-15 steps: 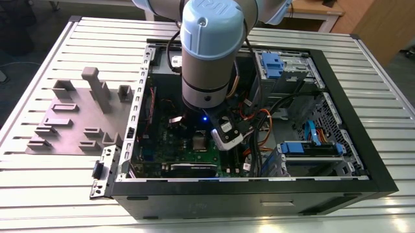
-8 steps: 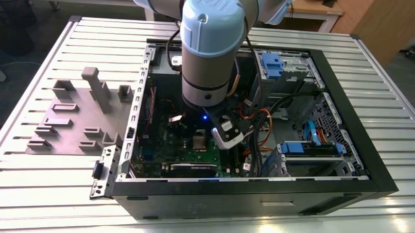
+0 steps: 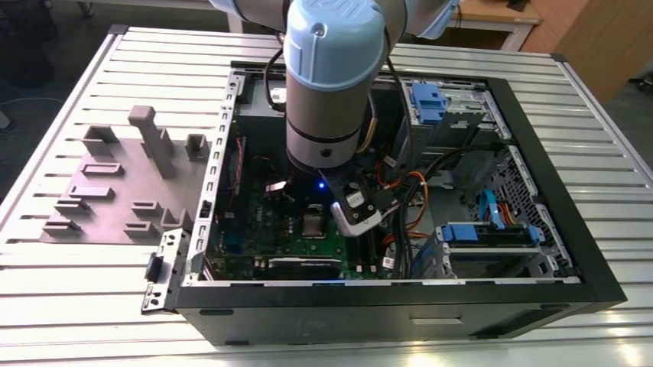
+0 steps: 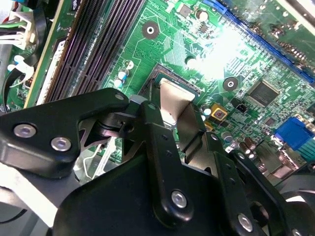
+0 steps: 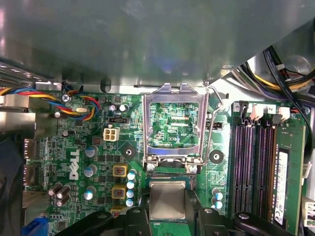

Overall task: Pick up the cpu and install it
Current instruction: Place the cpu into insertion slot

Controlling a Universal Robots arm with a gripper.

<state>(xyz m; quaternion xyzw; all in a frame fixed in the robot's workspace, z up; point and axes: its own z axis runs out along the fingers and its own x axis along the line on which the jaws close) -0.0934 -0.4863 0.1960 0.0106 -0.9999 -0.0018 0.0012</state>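
The cpu (image 5: 167, 199), a small dull silver square, lies flat between the two black fingers (image 5: 135, 219) of my gripper (image 5: 167, 209), which is shut on its sides. It sits at the dark socket (image 4: 170, 74) on the green motherboard (image 5: 98, 157). In the second wrist view the cpu (image 4: 173, 98) shows between the fingers (image 4: 155, 128), level with the socket's rim. The silver socket frame (image 5: 146, 128) stands swung open just beyond it, with its wire lever (image 5: 209, 132) released. In the exterior view my arm (image 3: 332, 84) reaches down into the open computer case (image 3: 556, 199).
Memory slots (image 5: 256, 167) run beside the socket, and coloured wires (image 5: 74, 103) lie at the board's edge. Cables and blue drive bays (image 3: 490, 229) crowd the case on the exterior view's right. A grey plastic fixture (image 3: 122, 183) stands on the slatted table (image 3: 61, 275) outside the case.
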